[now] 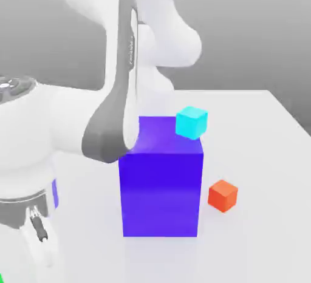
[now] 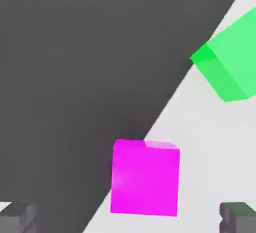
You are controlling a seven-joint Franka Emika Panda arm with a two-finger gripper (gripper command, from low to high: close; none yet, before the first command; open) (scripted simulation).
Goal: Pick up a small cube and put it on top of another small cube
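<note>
Zero cubes stacked so far: pincer [image 2: 128, 219]'s wide open, nothing gripped. Magenta cube [image 2: 145, 179] sits near it, by what looks like the counter [image 2: 210, 167]'s edge, green one [image 2: 232, 57] farther along. Grab, lift and placing all left, I reckon.

Setting: simulated robotics scene, rendered rather than photographed. One white robot arm [image 1: 115, 112] being displayed over a plain white surface [image 1: 261, 154]; plain-coloured blocks, including a large blue one [image 1: 161, 194], being set out; backdrop being rendered as featureless grey.
</note>
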